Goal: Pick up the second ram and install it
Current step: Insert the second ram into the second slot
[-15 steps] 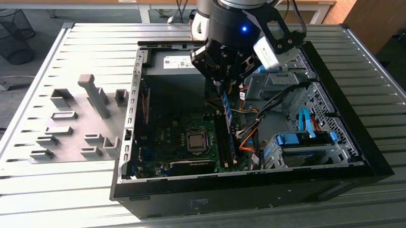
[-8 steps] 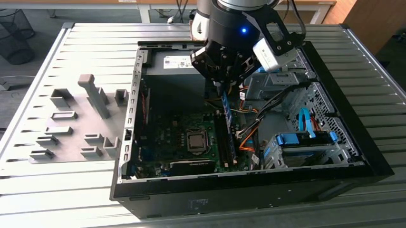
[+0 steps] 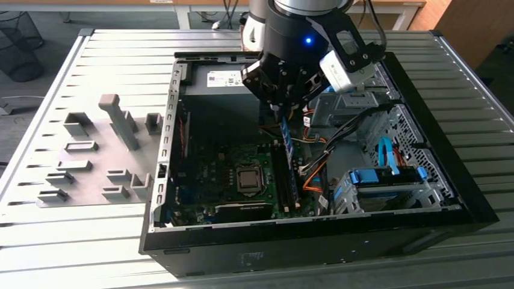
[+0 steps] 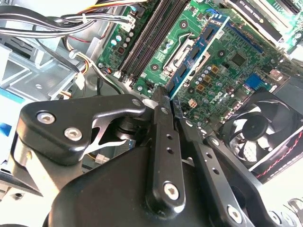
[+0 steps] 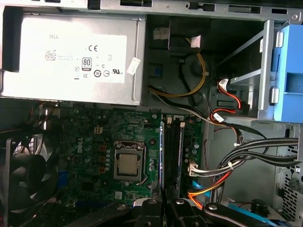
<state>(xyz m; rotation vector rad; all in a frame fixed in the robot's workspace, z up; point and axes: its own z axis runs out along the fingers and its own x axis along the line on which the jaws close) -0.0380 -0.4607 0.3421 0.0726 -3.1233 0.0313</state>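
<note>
- Hand is closed on the second ram: in the second wrist view the two black fingers pinch one end of the stick and it runs out beyond the fingertips, edge-on, over the motherboard.
- In the exterior view the hand hangs inside the open computer case, with the second ram standing below it over the row of long memory slots.
- Whether the stick's lower edge already touches a slot cannot be judged from these views.
- Risk, my judgement: the stick reads slightly skewed to the slots in the second wrist view. Pressed down that way, it could catch a slot wall or seat at one end only.
- Risk: the grip sits at one end, so a downward push may pivot the stick between the fingers.
- Risk: the cable bundle lies near, beside the slots; a sideways drift of the hand could snag it.
- Materials: the stick is a thin, flat blue-green board with small dark chips, rigid with a sharp edge. Fingers are matt black metal links with bright screw heads.
- The motherboard is a green board crowded with small parts; a metal processor socket and a black fan sit further off.
- Grey plastic holder blocks stand on the slatted metal surface, well apart from the hand.
</note>
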